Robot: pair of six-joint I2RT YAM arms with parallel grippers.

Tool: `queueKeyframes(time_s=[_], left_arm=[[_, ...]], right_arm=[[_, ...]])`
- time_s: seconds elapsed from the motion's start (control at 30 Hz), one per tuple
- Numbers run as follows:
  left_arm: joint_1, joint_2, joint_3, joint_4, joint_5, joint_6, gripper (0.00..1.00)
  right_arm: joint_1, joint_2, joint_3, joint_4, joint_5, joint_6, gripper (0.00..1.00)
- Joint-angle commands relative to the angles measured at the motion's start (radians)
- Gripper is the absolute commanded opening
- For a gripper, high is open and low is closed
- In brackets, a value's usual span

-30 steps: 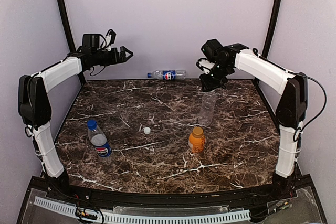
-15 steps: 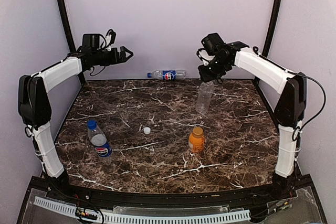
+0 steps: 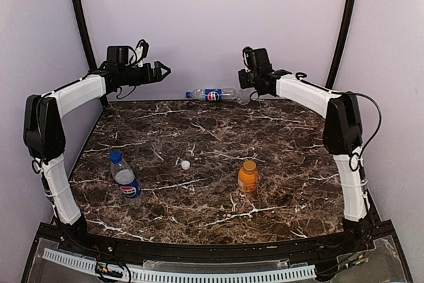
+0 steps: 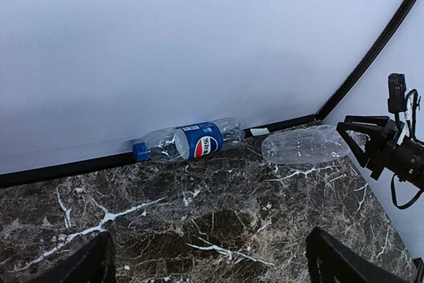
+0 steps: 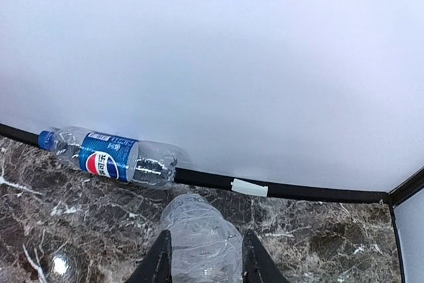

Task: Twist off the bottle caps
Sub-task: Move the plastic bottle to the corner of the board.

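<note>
My right gripper (image 5: pixel 207 256) is shut on the clear unlabelled bottle (image 5: pixel 199 233), which it holds tipped over in the air near the table's back edge (image 3: pixel 278 100). Just left of it lies a Pepsi bottle (image 3: pixel 212 95) with its blue cap (image 4: pixel 139 151) screwed on. My left gripper (image 3: pixel 159 69) hangs open and empty in the air at the back left, facing both bottles. A second blue-labelled bottle (image 3: pixel 124 177) stands at the front left, blue cap (image 3: pixel 116 157) on. The short orange bottle (image 3: pixel 248 177) stands mid-table with its orange cap (image 3: pixel 249 164) on. A white cap (image 3: pixel 185 164) lies loose on the marble.
A black rail runs along the back of the marble table under the pale wall, with a small white tape piece (image 5: pixel 249 187) on it. Black corner posts (image 3: pixel 344 24) rise at both back corners.
My right gripper has carried the clear bottle from hanging upright over the right middle to the back edge, tipping it over in the air near the lying Pepsi bottle. The left arm barely moved.
</note>
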Motion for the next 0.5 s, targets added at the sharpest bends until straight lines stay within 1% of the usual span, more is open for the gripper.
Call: queueKeyframes(time_s=[0.0,0.1,0.17,0.3,0.47], left_arm=[[-0.004,0.005,-0.01,0.038,-0.016,0.001,0.99],[-0.005,0.018,-0.008,0.038,-0.014,0.0,0.99],[-0.005,0.027,-0.005,0.052,-0.009,-0.003,0.99],[-0.004,0.043,-0.002,0.067,-0.006,-0.004,0.99],[-0.004,0.052,0.002,0.067,-0.013,0.004,0.99]], right_arm=[[-0.008,0.07,0.035,0.329,0.108,-0.057,0.0],[-0.005,0.125,0.04,0.462,0.142,-0.127,0.0],[-0.007,0.153,0.047,0.516,0.148,-0.154,0.0],[-0.01,0.217,0.113,0.523,0.139,-0.164,0.0],[-0.011,0.256,0.15,0.509,0.119,-0.143,0.0]])
